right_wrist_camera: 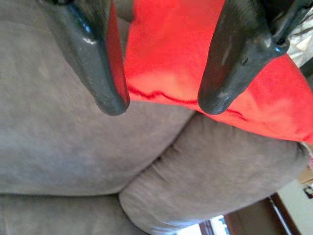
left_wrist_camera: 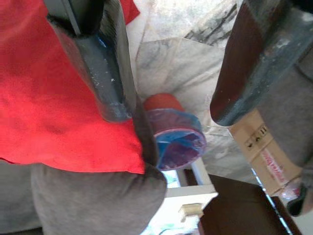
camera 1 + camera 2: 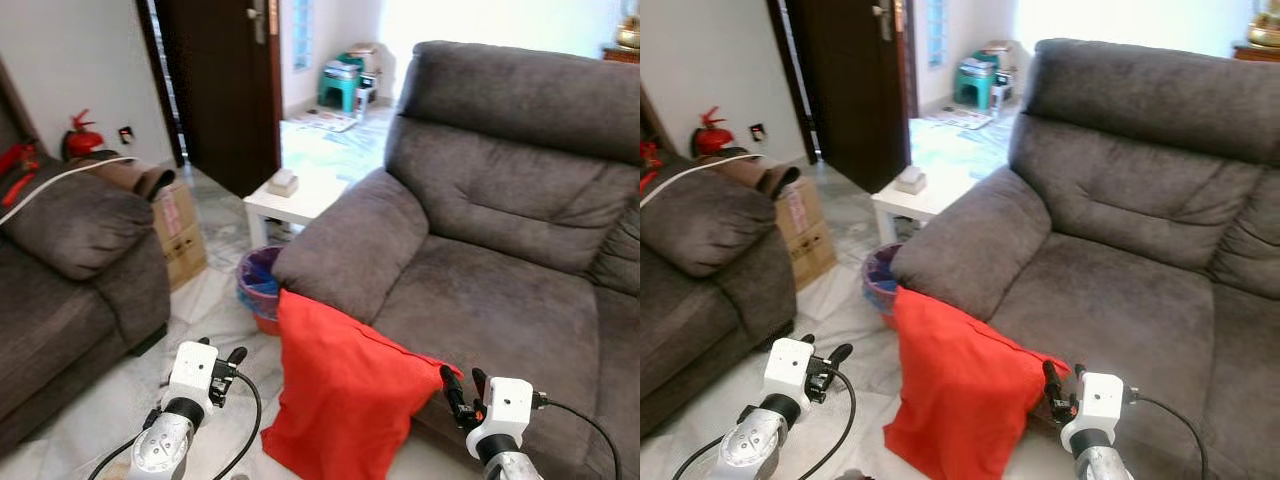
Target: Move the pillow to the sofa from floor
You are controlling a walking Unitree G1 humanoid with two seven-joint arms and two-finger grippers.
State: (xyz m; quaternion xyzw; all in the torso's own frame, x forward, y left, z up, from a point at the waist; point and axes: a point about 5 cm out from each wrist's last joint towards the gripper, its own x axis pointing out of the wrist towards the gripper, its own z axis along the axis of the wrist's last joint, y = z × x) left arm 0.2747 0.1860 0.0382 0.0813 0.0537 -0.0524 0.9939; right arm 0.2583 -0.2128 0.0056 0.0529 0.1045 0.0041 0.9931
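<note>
A red pillow (image 3: pixel 340 400) stands on the marble floor and leans against the front of the grey sofa (image 3: pixel 500 290), just below its left armrest. My left gripper (image 3: pixel 232 368) is open, a little to the left of the pillow and apart from it; in the left wrist view its fingers (image 2: pixel 112 88) frame the pillow's edge and the bin. My right gripper (image 3: pixel 462 385) is open at the pillow's upper right corner, over the sofa seat's front edge. In the right wrist view the pillow (image 1: pixel 171 54) lies just beyond the open gripper (image 1: pixel 163 105).
A second grey sofa (image 3: pixel 70 260) stands at the left, with a cardboard box (image 3: pixel 180 235) beside it. A bin with a blue liner (image 3: pixel 260 285) and a white side table (image 3: pixel 290 205) sit by the armrest. A dark door (image 3: pixel 225 80) is behind.
</note>
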